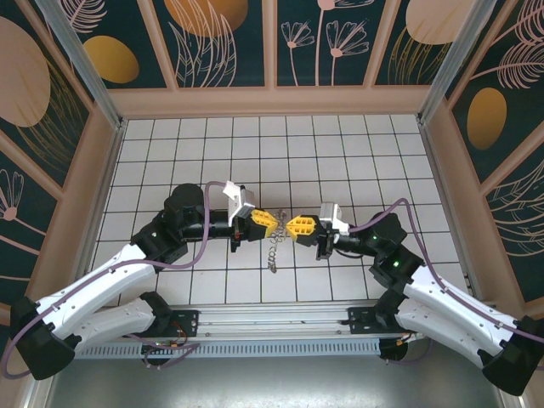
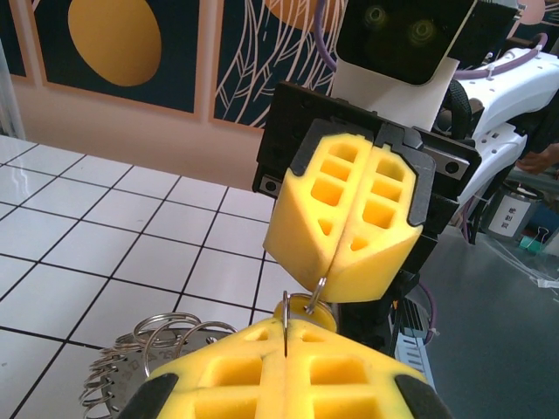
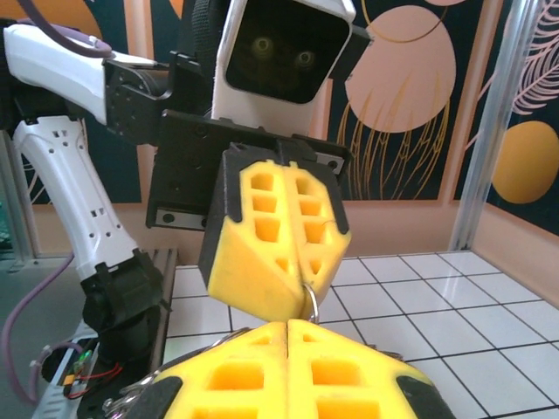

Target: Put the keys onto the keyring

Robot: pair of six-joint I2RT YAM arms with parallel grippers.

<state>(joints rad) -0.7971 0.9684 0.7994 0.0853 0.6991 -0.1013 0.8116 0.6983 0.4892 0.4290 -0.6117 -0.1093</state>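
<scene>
My two grippers meet tip to tip above the middle of the tiled floor. The left gripper (image 1: 274, 223) (image 2: 288, 325) is shut on a thin wire loop (image 2: 286, 312) of the keyring (image 1: 273, 252). The grey ring plate (image 2: 131, 371) and its other loops hang below it. The right gripper (image 1: 290, 226) (image 2: 332, 275) faces it, shut on a small metal loop (image 2: 321, 288) of the same keyring. That loop lies just behind the left gripper's loop. In the right wrist view the right gripper (image 3: 288, 325) sits under the left gripper (image 3: 303, 278), with a wire loop (image 3: 311, 301) between them.
A white tiled floor (image 1: 255, 153) stretches behind the grippers. Patterned walls with a pale wooden frame (image 1: 272, 100) close the back and sides. An aluminium rail (image 1: 272, 327) with the arm bases runs along the near edge.
</scene>
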